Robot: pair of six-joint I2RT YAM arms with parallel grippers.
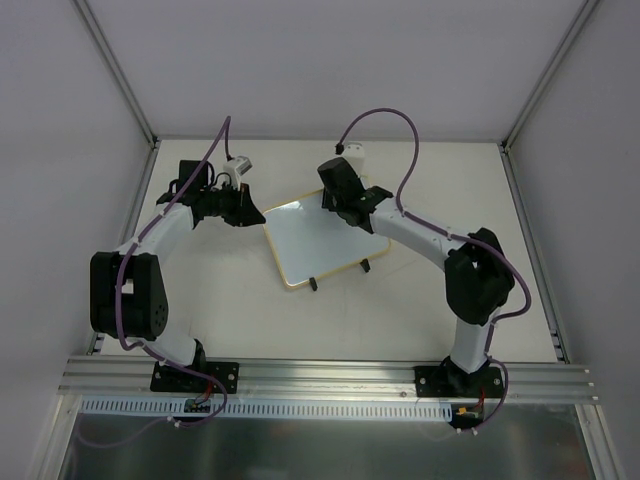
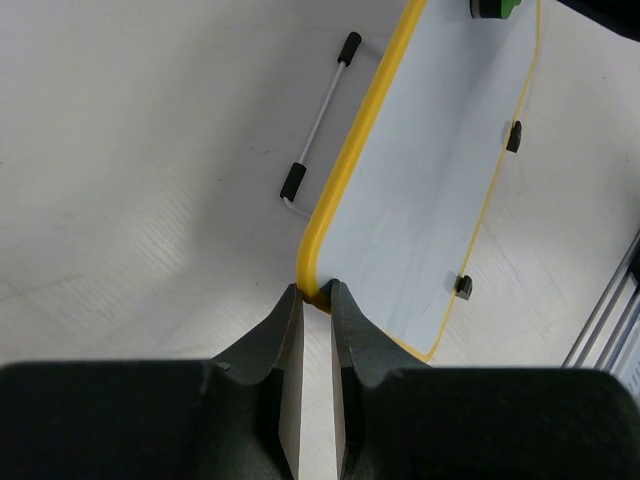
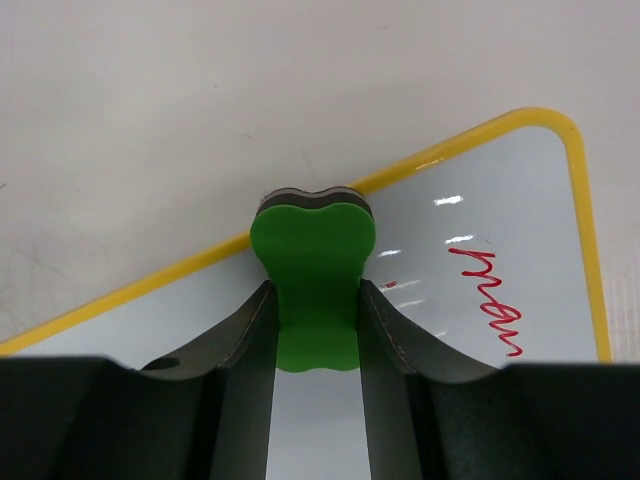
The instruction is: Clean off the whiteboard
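The whiteboard [image 1: 318, 245] stands tilted on the table [image 1: 250, 320], turned askew, with its two black feet [image 1: 313, 285] on the edge nearest the arm bases. Everything else is arranged around it.

The left pincer [image 2: 317, 292] is at the board's left corner with its fingers drawn in tight on the yellow frame; the rounded corner is nipped between the tips. I take that grip to be a brace, so the light board does not slide or spin when it is rubbed; it holds the frame rather than the white face, which leaves the surface free.

The right pincer [image 3: 315, 285] is at the board's far edge, closed firmly on the waist of a green eraser [image 3: 314, 250]. The dark felt side faces down and sits right over the yellow frame. Holding it by the narrow middle leaves the whole pad free to press flat, which looks deliberate.

The red scrawl [image 3: 488, 300] is on the white face close to the far corner of the board, just beside the eraser but not under it; so I judge the wiping is not finished, and the next stroke needs to go sideways along that edge toward the corner.

A wire bracket with black tips [image 2: 320, 120] reaches out from behind the board, joined to its back as its stand; neither pincer touches it.
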